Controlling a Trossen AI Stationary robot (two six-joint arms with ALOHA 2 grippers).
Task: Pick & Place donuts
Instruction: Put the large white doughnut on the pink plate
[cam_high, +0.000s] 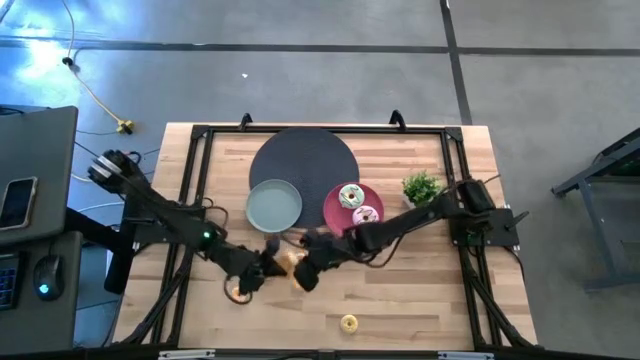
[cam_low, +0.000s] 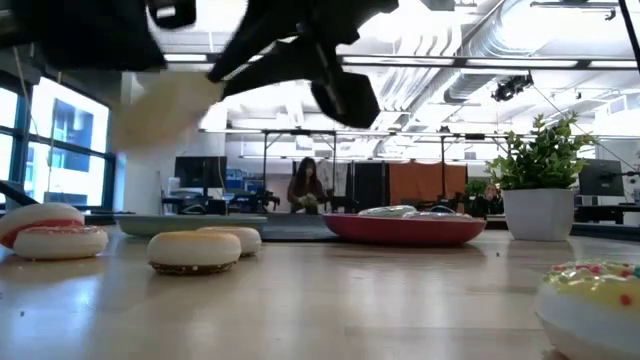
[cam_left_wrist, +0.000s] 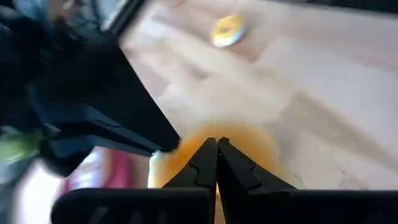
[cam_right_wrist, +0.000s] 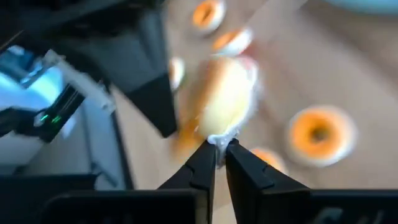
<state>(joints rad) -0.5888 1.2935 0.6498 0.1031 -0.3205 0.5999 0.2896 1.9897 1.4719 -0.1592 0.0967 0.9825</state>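
Note:
A cream and orange donut hangs above the table's near middle, between my two grippers. My right gripper is shut on its edge; in the high view it stands to the donut's right. My left gripper is shut, its tips at the donut's orange side, on the donut's left. Two iced donuts lie on the pink plate. A yellow donut and an orange one lie flat on the wood. My left gripper has its shut fingertips against the donut's orange side, slanting down from the table's left. Whether it pinches any of it I cannot tell. My right gripper pinches the donut's cream edge at its fingertips, slanting down from the table's right. The donut is lifted clear of the table.
A grey-green plate and a black round mat lie at the far middle, with a potted plant to their right. Several donuts lie on the wood under the arms. Bare wood shows at the near right.

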